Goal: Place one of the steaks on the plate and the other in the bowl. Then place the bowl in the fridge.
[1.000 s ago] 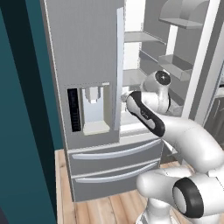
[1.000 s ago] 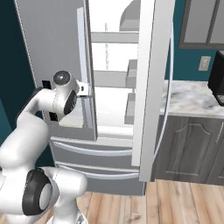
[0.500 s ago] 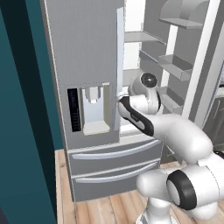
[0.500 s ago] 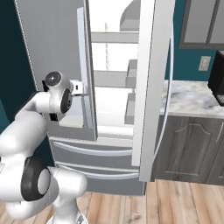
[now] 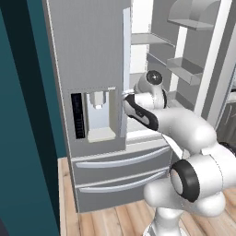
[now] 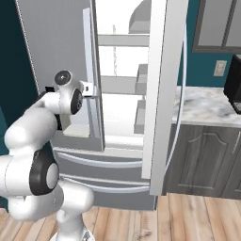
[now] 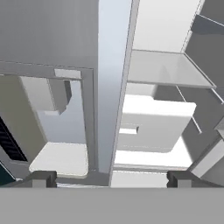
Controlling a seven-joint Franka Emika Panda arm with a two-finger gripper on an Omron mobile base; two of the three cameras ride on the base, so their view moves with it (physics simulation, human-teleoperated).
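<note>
The fridge (image 5: 83,55) stands tall and grey, its left door shut and its right door (image 6: 164,94) swung open on white shelves (image 6: 117,40). My gripper (image 5: 125,95) (image 6: 92,89) is held at chest height just in front of the inner edge of the left door, beside the water dispenser (image 5: 99,115). In the hand view the gripper (image 7: 111,178) is open, its two fingertips (image 7: 43,178) far apart, and the door's pale vertical handle (image 7: 111,87) runs up between them, untouched. Nothing is held. The steaks, the plate and the bowl are out of view.
Two lower drawers (image 5: 120,161) sit below the doors. Right of the fridge is a marble counter (image 6: 207,103) on grey cabinets (image 6: 202,160), with a dark appliance (image 6: 234,87) on it. A teal wall (image 5: 23,115) closes the left side.
The hand has drifted a little left, from the open compartment toward the left door's edge, and the forearm has swung with it. The jaws have stayed wide apart.
</note>
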